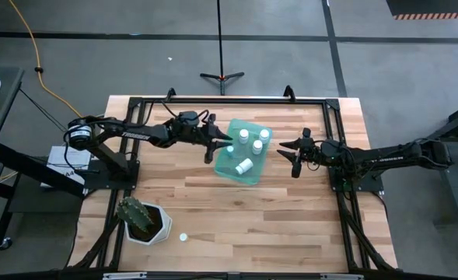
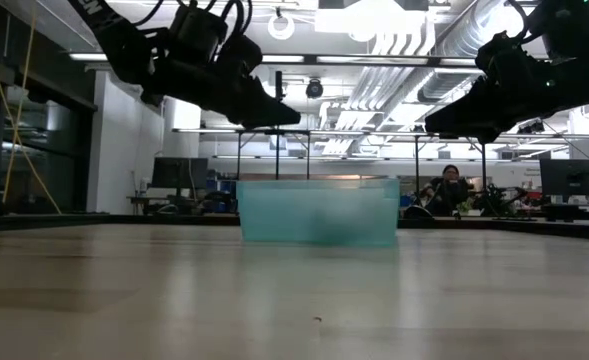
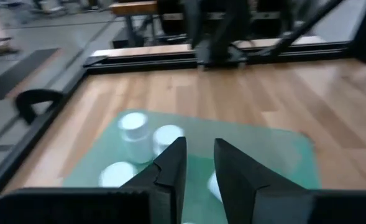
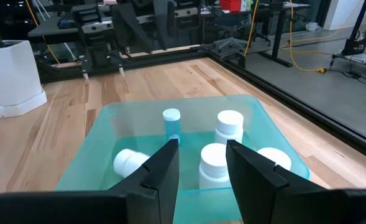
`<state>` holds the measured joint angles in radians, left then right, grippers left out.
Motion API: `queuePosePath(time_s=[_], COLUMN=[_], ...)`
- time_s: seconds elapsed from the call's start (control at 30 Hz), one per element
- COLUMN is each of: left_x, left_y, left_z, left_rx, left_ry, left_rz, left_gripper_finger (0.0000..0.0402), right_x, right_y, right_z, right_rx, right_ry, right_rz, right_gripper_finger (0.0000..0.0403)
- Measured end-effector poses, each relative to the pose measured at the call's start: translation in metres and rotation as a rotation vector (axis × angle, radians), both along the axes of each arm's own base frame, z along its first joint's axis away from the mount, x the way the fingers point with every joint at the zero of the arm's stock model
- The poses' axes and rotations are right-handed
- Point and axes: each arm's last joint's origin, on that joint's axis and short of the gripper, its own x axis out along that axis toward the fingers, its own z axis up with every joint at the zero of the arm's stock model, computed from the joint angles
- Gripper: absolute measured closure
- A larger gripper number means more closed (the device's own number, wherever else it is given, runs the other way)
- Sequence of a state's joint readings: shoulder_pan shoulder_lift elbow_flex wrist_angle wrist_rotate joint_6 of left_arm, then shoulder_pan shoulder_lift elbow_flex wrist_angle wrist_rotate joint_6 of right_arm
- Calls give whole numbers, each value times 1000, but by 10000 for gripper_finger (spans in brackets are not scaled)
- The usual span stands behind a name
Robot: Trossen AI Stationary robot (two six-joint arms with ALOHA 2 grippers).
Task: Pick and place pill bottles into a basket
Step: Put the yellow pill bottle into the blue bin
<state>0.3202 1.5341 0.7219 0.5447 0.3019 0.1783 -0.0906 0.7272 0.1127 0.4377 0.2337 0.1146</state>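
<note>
The basket [image 1: 242,152], a translucent teal tray, sits on the wooden table [image 1: 236,225] a little beyond the middle, between the two arms. Inside it are pill bottles [image 1: 245,165]: the high view shows three standing at the far end and one lying on its side nearer, and the right wrist view also shows a small cap on a blue body [image 4: 171,123]. The exact count is hard to tell, because the pincers cover part of the tray in both wrist views. In the low view the bottles show only as a dim blur through the basket wall [image 2: 319,212].

The left pincer [image 1: 219,147] hangs above the left edge of the basket, fingers [image 3: 170,174] a narrow gap apart, holding nothing. The right pincer [image 1: 294,153] hovers just right of the basket, fingers [image 4: 161,171] apart and empty.

One more small white bottle [image 1: 183,237] stands alone near the front edge, beside a white hexagonal cactus pot [image 1: 144,221].
</note>
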Motion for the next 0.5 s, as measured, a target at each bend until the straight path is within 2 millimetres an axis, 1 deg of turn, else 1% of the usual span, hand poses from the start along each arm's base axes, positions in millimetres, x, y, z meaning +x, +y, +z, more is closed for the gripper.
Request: queuePosePath(time_s=[0.1, 0.2, 0.37, 0.5], left_x=[0, 1, 2, 1], left_y=[-2, -8, -29, -47], left_z=[0, 0, -3, -7], left_rx=[-20, -32, -4, 12], left_ry=[-5, -6, 39, 134], left_rz=[-73, -156, -273, -332], left_gripper_finger=[271, 247, 195, 163], right_x=[0, 0, -1, -1], right_y=[0, 0, 0, 0], right_z=[0, 0, -3, -4], right_rx=[-1, -6, -6, 17], right_ry=[1, 5, 31, 35], right_rz=[0, 1, 1, -3], right_gripper_finger=[279, 279, 279, 279])
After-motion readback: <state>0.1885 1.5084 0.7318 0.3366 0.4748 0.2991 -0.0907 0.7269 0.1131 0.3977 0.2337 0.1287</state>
